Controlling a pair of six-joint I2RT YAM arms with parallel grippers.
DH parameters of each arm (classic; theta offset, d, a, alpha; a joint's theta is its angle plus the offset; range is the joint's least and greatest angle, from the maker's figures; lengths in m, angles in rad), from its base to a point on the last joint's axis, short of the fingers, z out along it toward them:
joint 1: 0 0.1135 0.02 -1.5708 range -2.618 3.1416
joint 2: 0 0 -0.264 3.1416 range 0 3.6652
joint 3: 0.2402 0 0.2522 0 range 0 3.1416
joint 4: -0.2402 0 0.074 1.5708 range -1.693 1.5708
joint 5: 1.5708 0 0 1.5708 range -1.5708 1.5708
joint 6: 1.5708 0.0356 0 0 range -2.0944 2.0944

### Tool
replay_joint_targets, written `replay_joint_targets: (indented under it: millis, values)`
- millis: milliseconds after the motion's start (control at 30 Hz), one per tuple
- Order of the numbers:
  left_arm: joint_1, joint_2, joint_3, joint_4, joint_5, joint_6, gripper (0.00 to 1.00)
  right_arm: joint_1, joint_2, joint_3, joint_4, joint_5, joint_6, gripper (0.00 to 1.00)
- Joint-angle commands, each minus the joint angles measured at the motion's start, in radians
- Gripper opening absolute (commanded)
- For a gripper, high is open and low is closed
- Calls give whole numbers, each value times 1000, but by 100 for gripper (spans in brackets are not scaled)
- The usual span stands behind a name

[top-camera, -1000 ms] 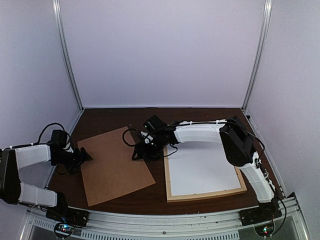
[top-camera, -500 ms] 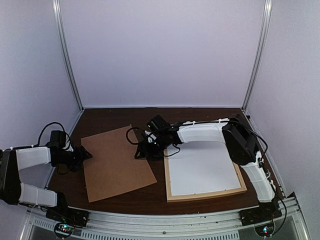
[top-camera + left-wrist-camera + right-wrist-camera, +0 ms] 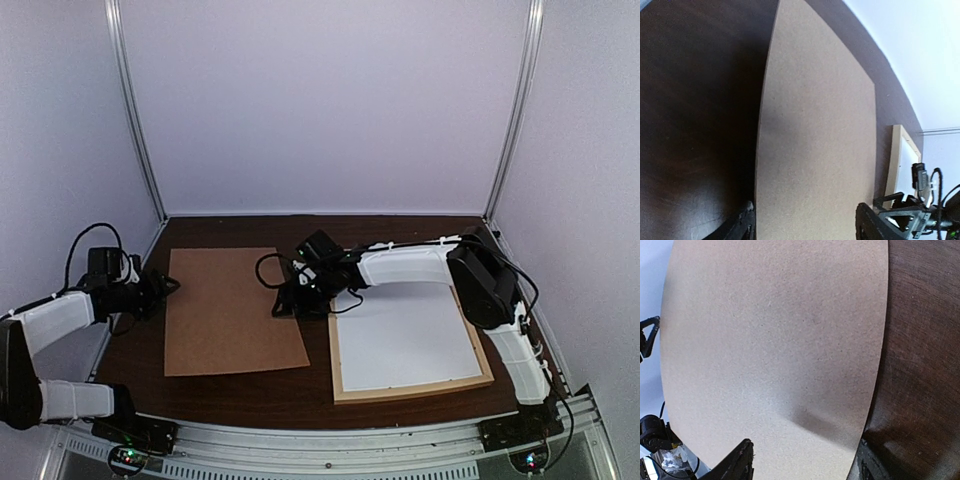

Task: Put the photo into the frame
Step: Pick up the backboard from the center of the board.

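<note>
Near right on the table (image 3: 300, 398), the frame (image 3: 340, 392) holds a white sheet, while the left gripper (image 3: 165, 287) and right gripper (image 3: 285, 303), both part-open, flank the brown board (image 3: 235, 310).

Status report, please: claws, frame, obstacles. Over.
Left claw, right claw open, flanking brown board. White sheet lies inside wooden frame. Board beside frame, off it.

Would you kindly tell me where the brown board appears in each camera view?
Top external: brown board lies left of centre, beside the frame.
Left wrist: the board fills the middle.
Right wrist: the board covers left and centre.
Shared landmark: the dark table.
</note>
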Motion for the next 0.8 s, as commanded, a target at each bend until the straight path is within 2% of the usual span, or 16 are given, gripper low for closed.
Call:
replay_joint_targets:
  millis: [0, 267, 533, 633, 767]
  values:
    - [-52, -51, 36, 95, 363, -43, 66, 42, 45, -57, 70, -83, 14, 70]
    - [-81, -75, 64, 142, 424, -36, 63, 40, 39, -115, 208, -158, 47, 70]
    - [-229, -50, 125, 148, 389, -31, 63, 33, 52, -190, 431, -264, 140, 70]
    - [-245, -55, 172, 83, 347, -18, 60, 26, 33, -213, 444, -265, 141, 70]
    - [-246, -78, 266, -125, 248, 56, 57, 9, 4, -241, 425, -261, 121, 70]
